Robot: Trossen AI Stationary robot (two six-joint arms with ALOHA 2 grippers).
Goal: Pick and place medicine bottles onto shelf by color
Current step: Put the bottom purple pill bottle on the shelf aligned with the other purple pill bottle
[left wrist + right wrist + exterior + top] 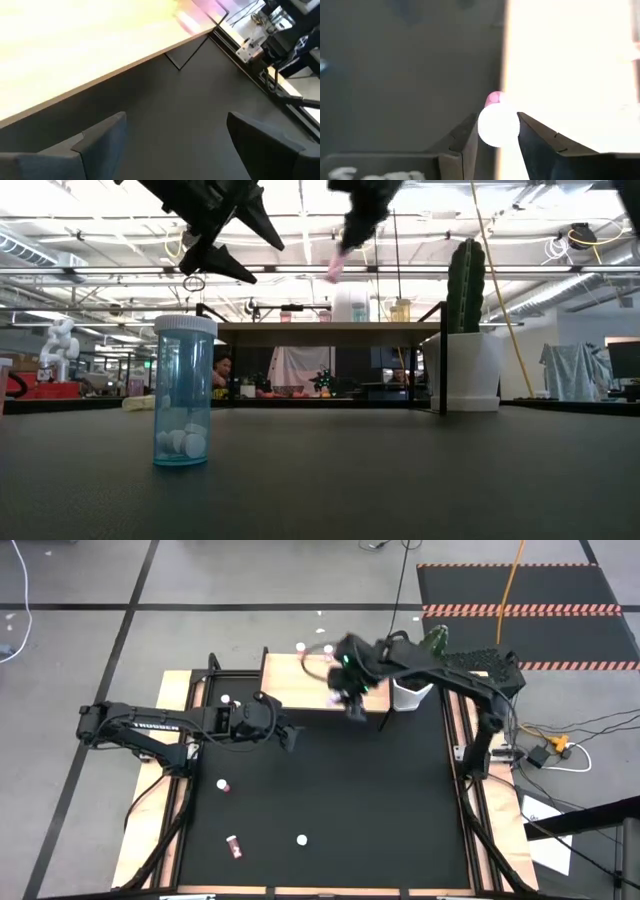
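Pink is the colour of the bottle [496,121] that the right tool [352,700] is clamped on, and the next move hinges on how that bottle stands against the shelf [290,680]. In the right wrist view the white cap faces the camera between the two dark fingers [467,142], with a sliver of pink body showing past it, so the bottle's long axis seems to run along the tool's own reach rather than across it. From above, the right tool hangs at the near edge of the light-wood shelf, toward its end by the white pot [410,695] with the cactus, and the low view shows the pink bottle [333,270] carried high, above the level of the shelf top. A few bottles already stand on the board: a pink one [301,647] at the far edge, and others the low view shows in a row, their colours hard to sort. My reading is that the bottle must travel a short way over the board toward the pink one and be lowered cap-up; with the grip taken at the cap end, the body could swing or tip as it meets the wood. The left tool [287,733], fingers spread and holding nothing, waits above the black surface [380,800] just in front of the shelf. Other bottles wait on the surface: one teal [184,392], upright near the low camera, and one pink [234,847] lying on its side at the front.
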